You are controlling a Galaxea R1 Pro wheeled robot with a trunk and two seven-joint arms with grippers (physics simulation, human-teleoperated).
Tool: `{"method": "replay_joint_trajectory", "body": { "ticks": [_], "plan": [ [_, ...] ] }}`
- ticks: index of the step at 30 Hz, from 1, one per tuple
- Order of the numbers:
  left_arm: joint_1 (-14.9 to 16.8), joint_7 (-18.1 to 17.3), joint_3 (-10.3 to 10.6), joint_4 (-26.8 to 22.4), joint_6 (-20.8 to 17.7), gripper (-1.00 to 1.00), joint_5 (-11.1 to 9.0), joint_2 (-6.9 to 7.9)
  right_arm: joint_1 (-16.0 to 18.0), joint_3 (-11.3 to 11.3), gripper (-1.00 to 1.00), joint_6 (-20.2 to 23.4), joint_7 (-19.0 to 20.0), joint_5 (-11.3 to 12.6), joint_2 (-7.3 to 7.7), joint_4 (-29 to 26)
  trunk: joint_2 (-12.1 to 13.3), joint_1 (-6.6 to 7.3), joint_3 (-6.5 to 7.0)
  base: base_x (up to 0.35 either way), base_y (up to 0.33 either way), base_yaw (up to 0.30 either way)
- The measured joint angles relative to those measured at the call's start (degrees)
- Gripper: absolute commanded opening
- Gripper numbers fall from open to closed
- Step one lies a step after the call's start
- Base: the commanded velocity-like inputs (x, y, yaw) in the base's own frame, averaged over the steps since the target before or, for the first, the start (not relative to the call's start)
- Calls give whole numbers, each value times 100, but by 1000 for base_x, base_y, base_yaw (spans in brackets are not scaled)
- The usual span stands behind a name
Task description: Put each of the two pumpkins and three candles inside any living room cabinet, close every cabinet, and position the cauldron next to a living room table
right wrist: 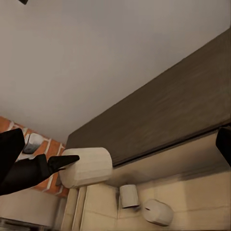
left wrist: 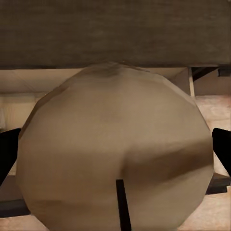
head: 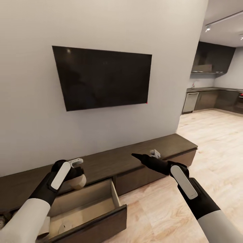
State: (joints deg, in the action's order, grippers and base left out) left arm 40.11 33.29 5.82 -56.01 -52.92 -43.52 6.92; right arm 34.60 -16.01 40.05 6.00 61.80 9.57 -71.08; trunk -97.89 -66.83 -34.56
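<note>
My left gripper (head: 76,176) is shut on a beige candle (head: 79,182) and holds it just above the open drawer (head: 88,204) of the long dark cabinet (head: 135,159). The candle's round end (left wrist: 115,139) sits between both fingertips (left wrist: 6,155) in the left wrist view. From the right wrist view, the held candle (right wrist: 87,167) hangs over the pale drawer, where two more candles (right wrist: 129,196) (right wrist: 158,212) lie on the bottom. My right gripper (head: 139,156) hovers open over the cabinet top, holding nothing. The pumpkins and the cauldron are out of view.
A black television (head: 101,77) hangs on the wall above the cabinet. The drawer front (head: 98,225) juts out over the wooden floor (head: 202,145). A dark kitchen (head: 216,98) lies beyond the wall's right end. Red brickwork (right wrist: 9,126) shows past the cabinet's left end.
</note>
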Motion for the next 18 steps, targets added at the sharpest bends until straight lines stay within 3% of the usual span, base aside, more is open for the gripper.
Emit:
{"method": "replay_joint_trajectory", "body": {
  "ticks": [6,18],
  "plan": [
    [1,6,-2,-15,7,-100,-17,-3,-1,5,100,-5,2,5,0,-2,0,-2,0,141,-133,46],
    [1,67,5,-36,3,-100,-11,-12,-1,5,100,-5,12,4,23,-1,-78,-46,-36,9,-9,2]
  ]
}}
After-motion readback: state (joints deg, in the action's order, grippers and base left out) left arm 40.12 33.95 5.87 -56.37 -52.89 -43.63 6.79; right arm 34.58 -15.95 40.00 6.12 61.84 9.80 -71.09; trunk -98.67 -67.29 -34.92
